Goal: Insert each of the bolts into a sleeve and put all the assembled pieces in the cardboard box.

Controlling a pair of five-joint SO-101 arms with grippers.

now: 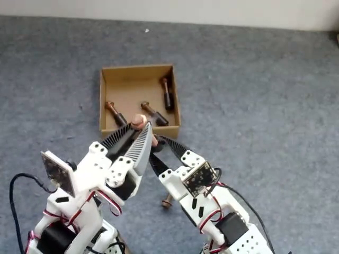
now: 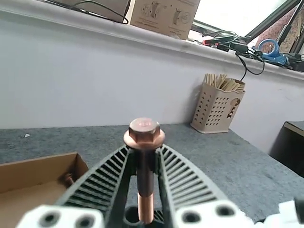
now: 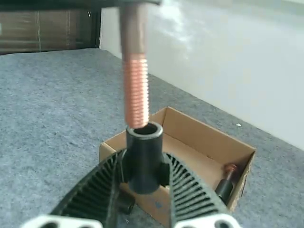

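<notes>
My left gripper (image 2: 144, 164) is shut on a copper bolt (image 2: 144, 161), head up, held upright; in the high view the bolt head (image 1: 139, 121) sits at the fingertips near the box's front wall. My right gripper (image 3: 142, 168) is shut on a black sleeve (image 3: 143, 154), its open end up. The bolt's threaded tip (image 3: 136, 95) hangs just above the sleeve's mouth, touching or barely entering it. The cardboard box (image 1: 106, 95) holds three assembled pieces (image 1: 168, 94). One more bolt (image 1: 167, 201) lies on the carpet between the arms.
Grey carpet covers the table. A perforated holder with sticks (image 2: 217, 104) stands by the wall far behind the box. Both arms crowd the box's front edge (image 1: 140, 129).
</notes>
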